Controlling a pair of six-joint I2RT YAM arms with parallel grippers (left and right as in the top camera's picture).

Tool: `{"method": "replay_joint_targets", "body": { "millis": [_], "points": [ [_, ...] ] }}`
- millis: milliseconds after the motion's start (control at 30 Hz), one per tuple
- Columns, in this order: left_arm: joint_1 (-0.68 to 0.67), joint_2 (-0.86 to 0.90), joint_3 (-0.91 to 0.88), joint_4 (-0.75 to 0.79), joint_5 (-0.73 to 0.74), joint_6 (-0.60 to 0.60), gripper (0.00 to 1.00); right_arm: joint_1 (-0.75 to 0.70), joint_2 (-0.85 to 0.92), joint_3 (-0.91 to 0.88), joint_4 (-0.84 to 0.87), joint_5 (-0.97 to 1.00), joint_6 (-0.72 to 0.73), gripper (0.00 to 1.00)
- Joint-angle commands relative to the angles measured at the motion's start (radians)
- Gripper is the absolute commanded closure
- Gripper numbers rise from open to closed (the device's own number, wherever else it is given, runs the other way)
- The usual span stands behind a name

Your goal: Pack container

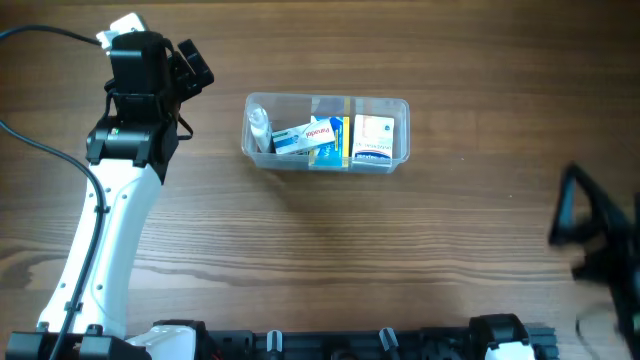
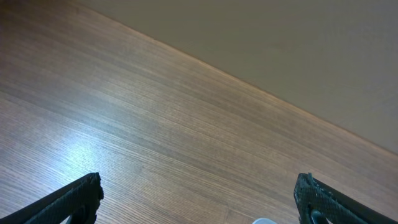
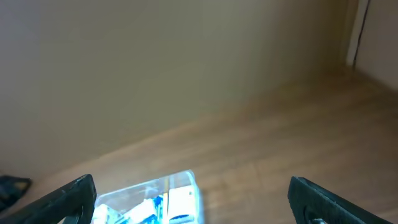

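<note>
The clear rectangular plastic tub (image 1: 290, 98) w/ rounded corners stands at the far middle of the wood-grain counter (image 1: 300, 250), its long side running left-right. Inside, as far as I can see, a small white bottle (image 1: 260, 125) is at the left end, then white-and-blue cardboard boxes (image 1: 303, 137) are packed beside each other. My left jaws are wide open over bare counter, to the left of the tub and not touching it. My right jaws are also open, near the right edge, well apart from it; the overhead view is blurred there. I judge the tub is light, w/ thin walls that bend and a slick surface. The best hold is probably on the rim at a short end, w/ gentle pressure so the wall does not buckle.
</note>
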Motion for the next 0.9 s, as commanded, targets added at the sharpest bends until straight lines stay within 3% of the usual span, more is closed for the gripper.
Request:
{"method": "replay_joint_targets", "body": {
  "millis": [0,167,333,467,600,700,867],
  "points": [
    [0.003,-0.011,0.008,0.003,-0.01,-0.013,0.0,0.02,-0.166,-0.201,0.035,0.027,0.003,0.0],
    [0.003,-0.011,0.008,0.003,-0.01,-0.013,0.0,0.021,-0.352,-0.539,0.243,0.027,0.096,0.0],
    [0.003,-0.011,0.008,0.003,-0.01,-0.013,0.0,0.02,-0.517,-0.947,0.584,0.027,0.224,0.0],
    [0.003,-0.011,0.008,0.003,-0.01,-0.013,0.0,0.02,-0.618,-1.235,0.9,0.048,0.227,0.0],
    [0.003,-0.011,0.008,0.003,-0.01,-0.013,0.0,0.02,-0.642,-1.405,1.107,0.113,0.226,0.0],
    [0.003,-0.011,0.008,0.003,-0.01,-0.013,0.0,0.02,-0.644,-1.477,1.168,0.152,0.224,0.0],
    [0.003,-0.011,0.008,0.003,-0.01,-0.013,0.0,0.018,-0.65,-1.502,1.18,0.082,-0.057,0.0]
  ]
}}
